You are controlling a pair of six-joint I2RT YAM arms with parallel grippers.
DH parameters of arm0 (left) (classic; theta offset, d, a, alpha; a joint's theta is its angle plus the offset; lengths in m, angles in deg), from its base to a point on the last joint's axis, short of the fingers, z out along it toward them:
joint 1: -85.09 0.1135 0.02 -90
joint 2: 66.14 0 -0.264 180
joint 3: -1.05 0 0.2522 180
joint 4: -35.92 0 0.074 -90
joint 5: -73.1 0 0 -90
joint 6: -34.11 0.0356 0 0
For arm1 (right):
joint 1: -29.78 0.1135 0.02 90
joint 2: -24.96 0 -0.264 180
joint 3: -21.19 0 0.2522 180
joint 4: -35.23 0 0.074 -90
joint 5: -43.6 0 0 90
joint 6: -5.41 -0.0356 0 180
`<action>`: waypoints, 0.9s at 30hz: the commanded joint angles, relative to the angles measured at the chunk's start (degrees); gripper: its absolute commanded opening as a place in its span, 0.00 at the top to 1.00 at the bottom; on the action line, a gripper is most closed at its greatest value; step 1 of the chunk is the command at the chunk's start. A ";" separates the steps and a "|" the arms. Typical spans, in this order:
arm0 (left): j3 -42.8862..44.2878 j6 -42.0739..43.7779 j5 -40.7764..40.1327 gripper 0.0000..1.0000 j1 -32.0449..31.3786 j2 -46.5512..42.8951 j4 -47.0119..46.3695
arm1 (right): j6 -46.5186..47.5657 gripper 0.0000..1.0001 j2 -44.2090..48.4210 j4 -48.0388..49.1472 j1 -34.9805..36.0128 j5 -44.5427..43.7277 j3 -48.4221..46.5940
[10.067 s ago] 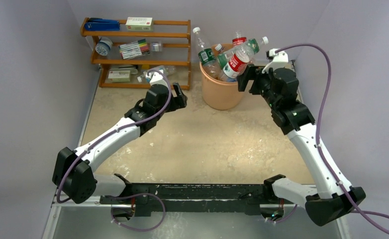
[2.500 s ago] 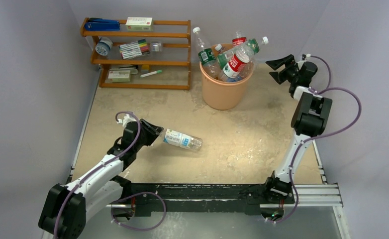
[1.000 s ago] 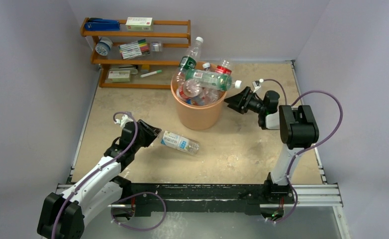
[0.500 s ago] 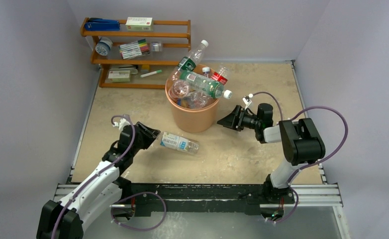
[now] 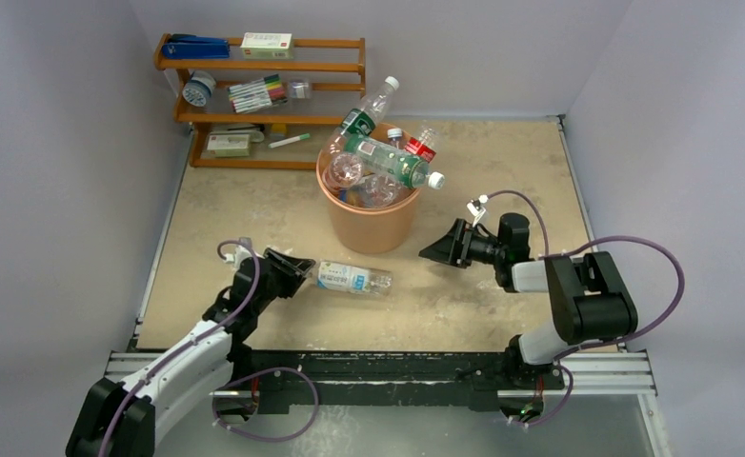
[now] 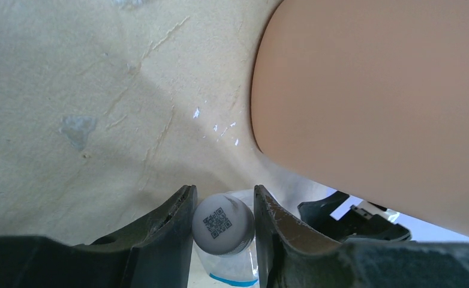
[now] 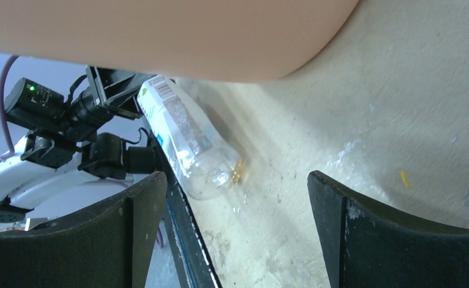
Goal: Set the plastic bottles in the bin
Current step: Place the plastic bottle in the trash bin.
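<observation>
Left fingers clamped on the cap of the bottle, lying on the bench at six o'clock from the bin; right fingers apart. Your cap-only grip may slip when lifting.

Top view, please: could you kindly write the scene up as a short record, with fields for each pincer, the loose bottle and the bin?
left pincer: shut on the white cap end of the loose bottle
loose bottle: clear, lying on its side on the table, in front of the bin, outside it
right pincer: open, empty, low over the table, pointing toward the loose bottle
bin: orange, upright, heaped with bottles sticking up above its rim
task state: one bottle not yet in the bin
</observation>
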State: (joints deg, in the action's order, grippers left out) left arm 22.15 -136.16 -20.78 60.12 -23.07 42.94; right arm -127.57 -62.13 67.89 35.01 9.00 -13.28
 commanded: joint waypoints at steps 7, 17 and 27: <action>-2.69 -12.56 -2.39 0.69 -3.95 4.71 -20.19 | 0.07 0.08 6.83 0.48 2.67 2.44 2.94; -1.81 -15.44 -3.76 0.68 -6.91 10.44 -27.85 | -3.47 0.04 8.78 2.33 5.38 0.82 2.11; -0.39 -15.35 -4.85 0.68 -8.80 13.81 -29.65 | -9.24 0.02 7.26 9.09 10.55 -0.03 0.98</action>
State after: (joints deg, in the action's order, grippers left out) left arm 19.46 -150.04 -24.26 52.14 -10.35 18.78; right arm -133.72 -54.85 71.08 43.69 9.65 -10.76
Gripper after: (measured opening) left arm 0.368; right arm 0.974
